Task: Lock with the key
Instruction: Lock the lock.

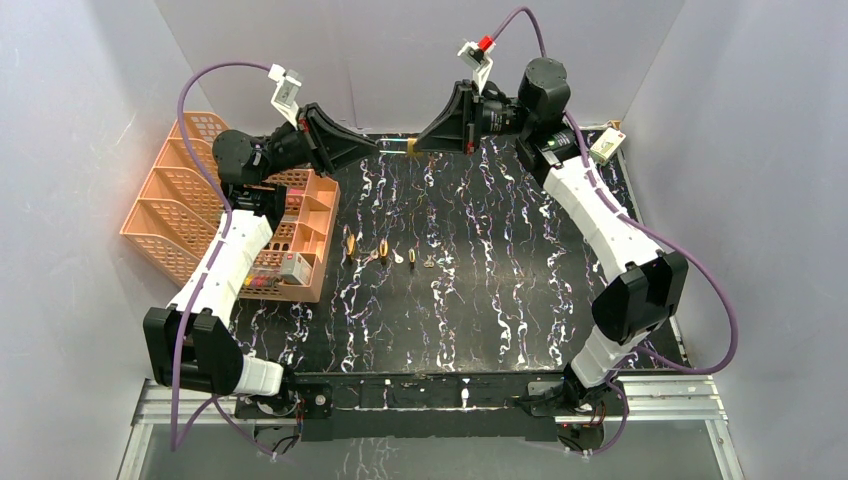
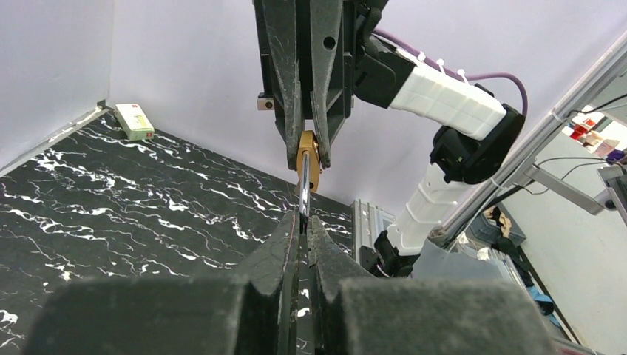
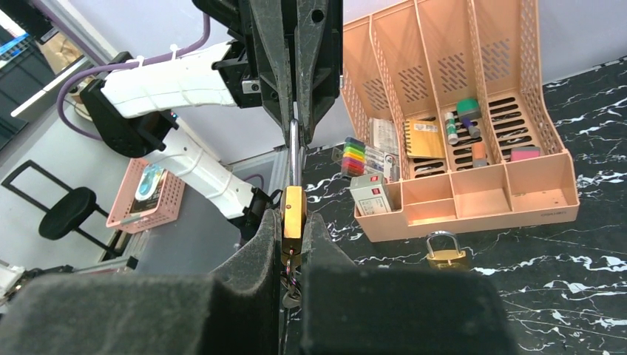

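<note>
Black table (image 1: pixel 500 300) sits under the lock (image 3: pixel 293 207). Right gripper (image 3: pixel 293 225) squeezes the lock. Left gripper (image 2: pixel 302 229) squeezes the silver bar (image 2: pixel 303 181) sticking out of it. Best to push straight, no wobble.

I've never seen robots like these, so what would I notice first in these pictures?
First, two black claws meet in the air over the far edge of the table. The right gripper pinches a gold padlock by its body, and the left gripper pinches its silver loop. Next you'd spot the big orange organiser on the left, and a row of little gold pieces lying mid-table.
</note>
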Controlling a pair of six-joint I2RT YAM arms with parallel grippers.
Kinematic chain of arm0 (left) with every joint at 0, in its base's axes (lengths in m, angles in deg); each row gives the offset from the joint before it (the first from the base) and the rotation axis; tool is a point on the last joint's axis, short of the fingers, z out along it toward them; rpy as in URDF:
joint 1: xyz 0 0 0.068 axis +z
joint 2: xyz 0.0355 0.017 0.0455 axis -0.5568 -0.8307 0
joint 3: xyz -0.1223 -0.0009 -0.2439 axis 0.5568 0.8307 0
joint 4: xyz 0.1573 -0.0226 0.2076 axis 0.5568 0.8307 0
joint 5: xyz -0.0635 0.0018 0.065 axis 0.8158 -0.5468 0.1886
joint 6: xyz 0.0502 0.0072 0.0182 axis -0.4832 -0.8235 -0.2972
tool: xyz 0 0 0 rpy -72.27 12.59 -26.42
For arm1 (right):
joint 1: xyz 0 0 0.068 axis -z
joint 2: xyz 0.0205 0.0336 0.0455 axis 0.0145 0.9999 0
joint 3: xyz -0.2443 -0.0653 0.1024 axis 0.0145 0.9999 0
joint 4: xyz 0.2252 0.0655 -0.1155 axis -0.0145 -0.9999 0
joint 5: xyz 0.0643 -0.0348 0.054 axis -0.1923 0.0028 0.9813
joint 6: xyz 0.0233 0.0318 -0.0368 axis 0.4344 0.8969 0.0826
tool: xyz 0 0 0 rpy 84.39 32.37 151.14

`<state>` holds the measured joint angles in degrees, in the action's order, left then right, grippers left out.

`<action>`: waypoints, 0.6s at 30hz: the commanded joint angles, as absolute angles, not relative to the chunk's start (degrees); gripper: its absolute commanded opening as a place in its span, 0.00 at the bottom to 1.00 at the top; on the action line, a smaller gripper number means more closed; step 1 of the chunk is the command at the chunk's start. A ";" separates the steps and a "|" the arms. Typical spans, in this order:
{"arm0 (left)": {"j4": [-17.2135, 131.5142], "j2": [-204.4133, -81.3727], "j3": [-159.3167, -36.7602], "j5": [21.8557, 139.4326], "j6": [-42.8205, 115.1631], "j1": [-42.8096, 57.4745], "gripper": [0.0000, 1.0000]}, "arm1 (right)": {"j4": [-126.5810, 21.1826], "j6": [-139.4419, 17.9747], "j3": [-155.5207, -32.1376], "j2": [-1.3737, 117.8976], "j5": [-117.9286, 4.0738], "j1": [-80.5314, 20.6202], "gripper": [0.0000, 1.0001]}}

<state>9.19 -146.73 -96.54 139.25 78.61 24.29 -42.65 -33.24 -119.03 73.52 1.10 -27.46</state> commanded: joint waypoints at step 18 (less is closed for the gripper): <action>7.40 -145.07 -97.23 138.75 76.96 14.70 0.00 | -33.65 -27.17 -125.61 77.63 -2.39 -33.90 0.00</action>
<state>8.67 -146.03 -96.52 133.83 77.47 23.05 -42.06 -31.91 -122.64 74.78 0.38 -27.61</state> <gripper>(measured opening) 0.018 0.092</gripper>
